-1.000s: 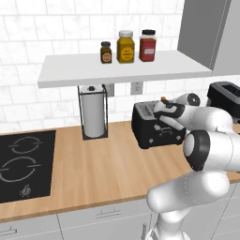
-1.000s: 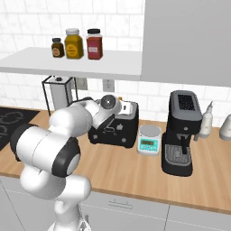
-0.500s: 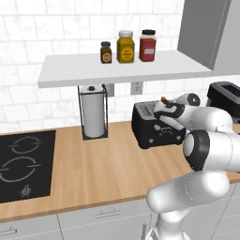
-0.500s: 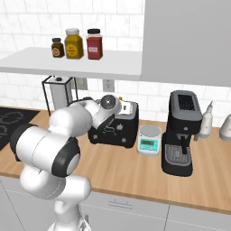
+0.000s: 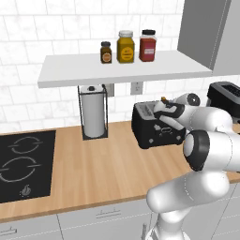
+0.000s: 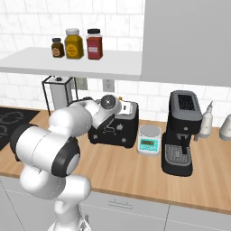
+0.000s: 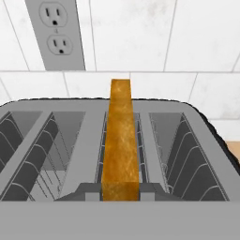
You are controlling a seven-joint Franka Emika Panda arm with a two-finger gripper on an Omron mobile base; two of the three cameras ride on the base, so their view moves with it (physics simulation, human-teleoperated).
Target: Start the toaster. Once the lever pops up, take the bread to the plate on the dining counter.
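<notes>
On the wall-side counter (image 5: 93, 168), going left to right, sit a cooktop (image 5: 21, 164), a paper-towel holder (image 5: 93, 112), the toaster (image 5: 152, 126), a scale (image 6: 149, 139) and a coffee machine (image 6: 182, 131); a shelf (image 5: 122, 70) above carries three jars (image 5: 126, 46). The gripper (image 7: 121, 190) hangs over the toaster, its jaws drawn narrow on the near top edge of the bread (image 7: 121, 136), which stands on edge between the wire guides. I judge the slice light, stiff and dry but brittle, apt to crumble or swing if pinched at a corner; the exposed upper edge, mid-width, looks the best hold, with a straight lift clear of the wires. Tiled wall and an outlet (image 7: 58, 28) sit close behind, and the shelf limits headroom.
</notes>
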